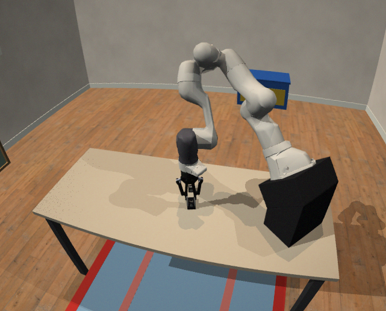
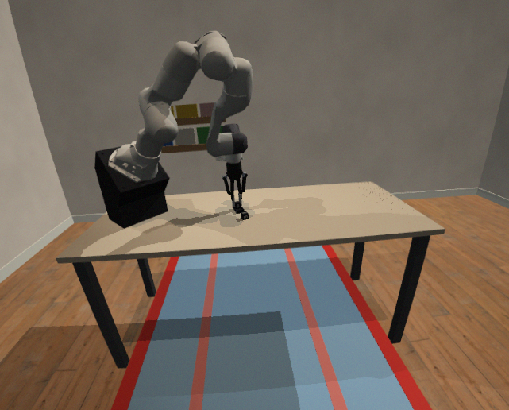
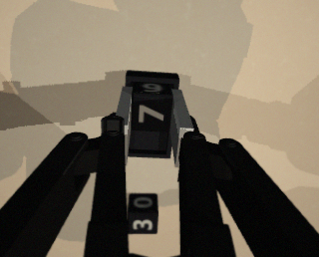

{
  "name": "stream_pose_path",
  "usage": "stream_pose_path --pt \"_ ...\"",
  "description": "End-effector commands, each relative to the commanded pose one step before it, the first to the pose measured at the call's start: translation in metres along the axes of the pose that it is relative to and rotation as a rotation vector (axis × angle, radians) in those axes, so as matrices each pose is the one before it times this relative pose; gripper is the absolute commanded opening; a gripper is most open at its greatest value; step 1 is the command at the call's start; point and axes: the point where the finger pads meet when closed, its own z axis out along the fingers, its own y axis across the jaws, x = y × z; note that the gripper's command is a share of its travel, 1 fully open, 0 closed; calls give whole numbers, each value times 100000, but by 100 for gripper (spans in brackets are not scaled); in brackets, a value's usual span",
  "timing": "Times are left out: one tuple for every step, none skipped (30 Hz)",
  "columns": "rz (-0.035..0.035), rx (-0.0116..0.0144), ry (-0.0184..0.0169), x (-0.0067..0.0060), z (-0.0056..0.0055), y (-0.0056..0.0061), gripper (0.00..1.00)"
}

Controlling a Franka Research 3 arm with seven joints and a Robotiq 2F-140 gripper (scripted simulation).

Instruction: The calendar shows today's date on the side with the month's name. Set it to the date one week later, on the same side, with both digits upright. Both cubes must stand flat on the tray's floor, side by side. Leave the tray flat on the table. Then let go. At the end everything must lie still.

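In the wrist view my gripper [image 3: 151,104] is shut on a black cube [image 3: 149,125] with white digits, its pads against the cube's two sides. This cube shows a 7 on the face towards the camera and a 9 on the face beyond it. A second black cube [image 3: 143,219] lies loose on the table below my fingers and shows a 3 and a 0. In the exterior view the gripper [image 2: 237,205] points straight down just above the table, with the loose cube [image 2: 244,215] beside its tips. In the top view the gripper [image 1: 190,200] is near the table's middle. I cannot make out a tray in any view.
The robot's black base block [image 1: 296,204] stands on the table's right end. The beige table [image 1: 136,201] has its front edge well away from the gripper. A blue cabinet [image 1: 270,88] stands on the floor behind, and a shelf is at the far left.
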Motion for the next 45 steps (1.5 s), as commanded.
stream_pose_path --pt "502 10 109 -27 95 -22 16" --pt "0 0 0 0 -7 0 16" --pt "1 -1 0 0 -43 1 16" --pt "0 0 0 0 0 0 16" --pt "0 0 0 0 0 0 16" --pt "1 -1 -1 0 -108 1 16" --pt "0 0 0 0 -190 0 16" --pt "0 0 0 0 -284 0 16" --pt "-1 2 1 0 -381 -1 16" --pt "0 0 0 0 -476 0 16" --pt "1 -1 0 0 -564 1 16" --pt "1 -1 -1 0 -640 1 16" --pt "-1 1 0 0 -700 -1 16" --pt "0 0 0 0 -743 0 16" --pt "0 0 0 0 -768 0 16" --pt "1 -1 0 0 -772 1 16" --pt "-1 1 1 0 -756 -1 16" --pt "1 -1 -1 0 -720 1 16" --pt "0 0 0 0 -665 0 16" --pt "-1 1 1 0 -591 -1 16" --pt "0 0 0 0 0 0 16" --pt "0 0 0 0 0 0 16" --pt "0 0 0 0 -504 0 16" --pt "1 -1 -1 0 -407 1 16" --pt "0 0 0 0 -305 0 16" --pt "0 0 0 0 -205 0 16" --pt "-1 1 1 0 -116 -1 16" --pt "-1 1 1 0 -46 -1 16" --pt "0 0 0 0 -7 0 16" --pt "0 0 0 0 0 0 16" --pt "0 0 0 0 0 0 16" --pt "0 0 0 0 0 0 16" --pt "0 0 0 0 0 0 16" --pt "0 0 0 0 0 0 16" --pt "0 0 0 0 0 0 16" --pt "1 1 -9 94 10 13 16" --pt "5 2 -47 531 58 68 16" --pt "0 0 0 0 0 0 16" --pt "0 0 0 0 0 0 16" --pt "4 -3 -73 1121 118 111 16" --pt "-6 -12 -48 1629 164 82 16" --pt "-18 -14 18 1876 182 -16 16" --pt "-25 -1 79 1756 166 -119 16" --pt "-21 11 91 1285 121 -150 16" --pt "-10 10 54 633 60 -93 16"
